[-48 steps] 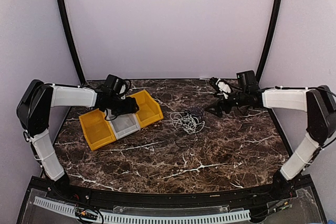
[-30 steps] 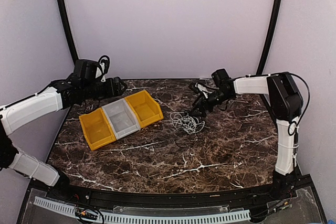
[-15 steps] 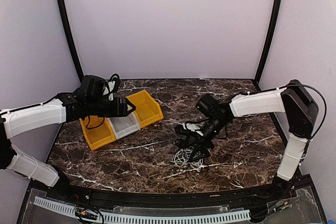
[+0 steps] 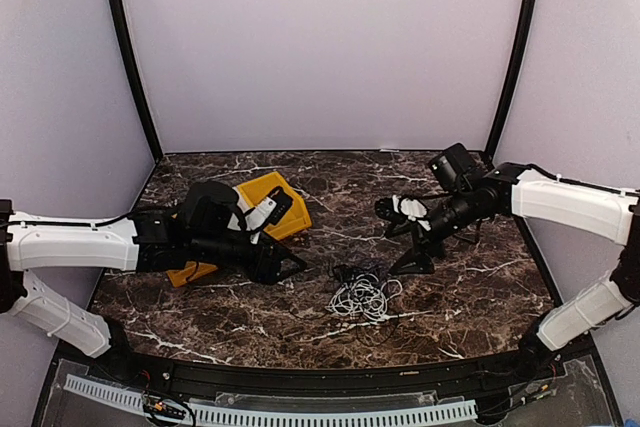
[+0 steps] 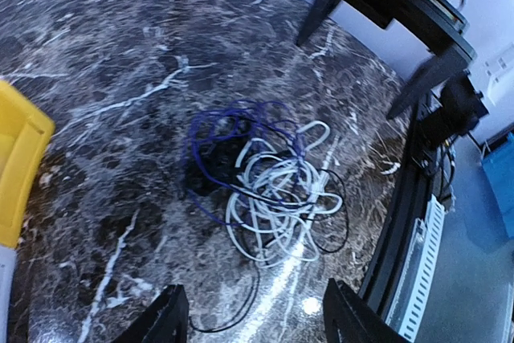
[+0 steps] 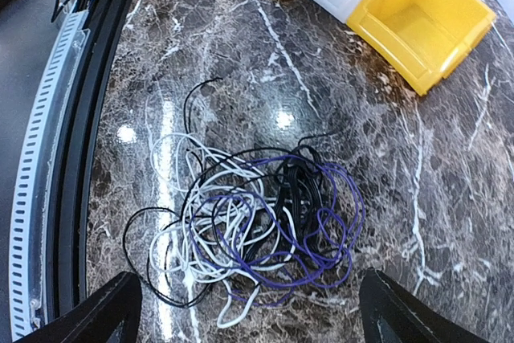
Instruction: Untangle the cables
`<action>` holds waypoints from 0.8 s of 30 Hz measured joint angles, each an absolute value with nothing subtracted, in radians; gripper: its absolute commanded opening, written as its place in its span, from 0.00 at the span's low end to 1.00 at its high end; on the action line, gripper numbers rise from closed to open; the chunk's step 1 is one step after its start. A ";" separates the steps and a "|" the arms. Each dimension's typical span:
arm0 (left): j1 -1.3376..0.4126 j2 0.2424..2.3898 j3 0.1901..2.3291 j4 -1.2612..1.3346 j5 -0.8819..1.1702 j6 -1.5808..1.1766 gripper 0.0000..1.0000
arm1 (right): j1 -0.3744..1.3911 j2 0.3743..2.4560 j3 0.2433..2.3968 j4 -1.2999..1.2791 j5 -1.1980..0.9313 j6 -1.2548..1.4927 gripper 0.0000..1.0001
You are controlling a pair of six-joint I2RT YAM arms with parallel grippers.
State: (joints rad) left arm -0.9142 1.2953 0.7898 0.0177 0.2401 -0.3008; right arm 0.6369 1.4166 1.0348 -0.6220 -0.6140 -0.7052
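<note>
Top external blurs what wrist views show: purple cord (image 6: 331, 240) among cables (image 6: 241, 222); left fingers (image 5: 165, 320), right fingers (image 6: 108, 311) spread, empty.

White, black and purple cables (image 6: 257, 230) in one loose tangle, flat on the marble table (image 6: 401, 158)

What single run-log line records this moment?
cables: one tangle on table | left fingers: open, empty | right fingers: open, empty

Loose tangle of cables (image 6: 249, 226) on marble table (image 6: 450, 182)
</note>
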 measured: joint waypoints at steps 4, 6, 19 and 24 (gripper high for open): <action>-0.974 1.338 0.791 0.036 0.259 -0.276 0.48 | 0.635 1.341 0.988 -0.606 -0.550 -0.693 0.84; -0.981 1.379 0.798 0.035 0.260 -0.274 0.48 | 0.635 1.324 0.985 -0.604 -0.529 -0.696 0.78; -1.053 1.668 1.018 0.073 0.299 -0.392 0.34 | 0.635 1.302 0.923 -0.578 -0.555 -0.678 0.60; -1.054 1.769 1.177 -0.055 0.222 -0.513 0.39 | 0.635 1.302 0.918 -0.569 -0.579 -0.675 0.59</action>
